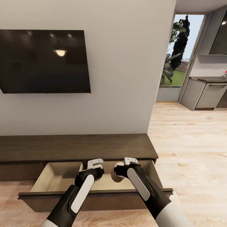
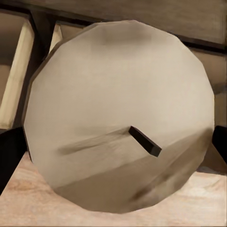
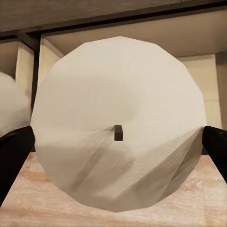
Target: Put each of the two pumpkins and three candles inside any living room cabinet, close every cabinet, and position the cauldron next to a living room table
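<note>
The long dark brown cabinet stands against the wall under the TV, with two drawers side by side pulled out and their pale wood inside showing. Both arms reach over those drawers. My left gripper is shut on a pale grey-tan candle, seen end-on with its dark wick, between black fingers. Beside it, my right gripper is shut on a paler candle; the left one's candle shows at that view's edge. No pumpkins or cauldron are in view.
A black TV hangs on the grey wall above the cabinet. The open drawers' front panels jut toward me. To the right, light plank floor runs to a kitchen counter and a glass door.
</note>
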Robot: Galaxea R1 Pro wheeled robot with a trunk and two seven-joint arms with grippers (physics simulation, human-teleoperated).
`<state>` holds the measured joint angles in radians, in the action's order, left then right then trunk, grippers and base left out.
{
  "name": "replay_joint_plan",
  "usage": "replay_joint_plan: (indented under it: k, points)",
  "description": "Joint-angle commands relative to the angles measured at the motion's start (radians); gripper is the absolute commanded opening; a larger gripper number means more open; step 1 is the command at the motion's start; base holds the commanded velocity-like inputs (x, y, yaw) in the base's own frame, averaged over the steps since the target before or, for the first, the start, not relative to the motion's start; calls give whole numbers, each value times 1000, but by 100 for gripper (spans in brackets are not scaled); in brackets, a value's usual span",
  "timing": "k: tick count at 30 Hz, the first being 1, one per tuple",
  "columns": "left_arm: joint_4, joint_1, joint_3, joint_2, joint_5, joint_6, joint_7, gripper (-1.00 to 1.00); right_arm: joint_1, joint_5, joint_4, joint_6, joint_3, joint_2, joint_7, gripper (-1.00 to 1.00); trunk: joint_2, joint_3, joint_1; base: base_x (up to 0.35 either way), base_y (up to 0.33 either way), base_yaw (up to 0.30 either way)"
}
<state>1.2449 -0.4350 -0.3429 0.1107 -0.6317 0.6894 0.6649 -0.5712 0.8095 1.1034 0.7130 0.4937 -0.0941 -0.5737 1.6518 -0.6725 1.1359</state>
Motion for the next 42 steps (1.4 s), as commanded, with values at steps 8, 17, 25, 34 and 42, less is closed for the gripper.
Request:
replay_joint_plan:
  k: [8, 17, 25, 34, 42]
  points:
    - [-38, -1, -4, 0, -12, -45, 3, -100, -1, 10, -4, -1, 2, 1, -8, -100, 1, -1, 0, 117, 0, 0]
    - [-51, -1, -4, 0, -10, -50, 1, -100, -1, 10, -12, -1, 2, 1, -9, -100, 1, -1, 0, 182, 0, 0]
    - [-53, -1, -4, 0, -11, -50, 1, -100, -1, 13, -14, -1, 0, -2, -8, -100, 1, -1, 0, 183, 0, 0]
    - [-61, -1, -3, 0, -11, -50, 1, -100, -1, 11, -12, 0, 0, -1, -12, -100, 1, -1, 0, 111, 0, 0]
    - [-65, -1, -9, 0, -11, -50, 2, -100, -1, 17, -16, 1, -1, -2, -8, -100, 1, -1, 0, 122, 0, 0]
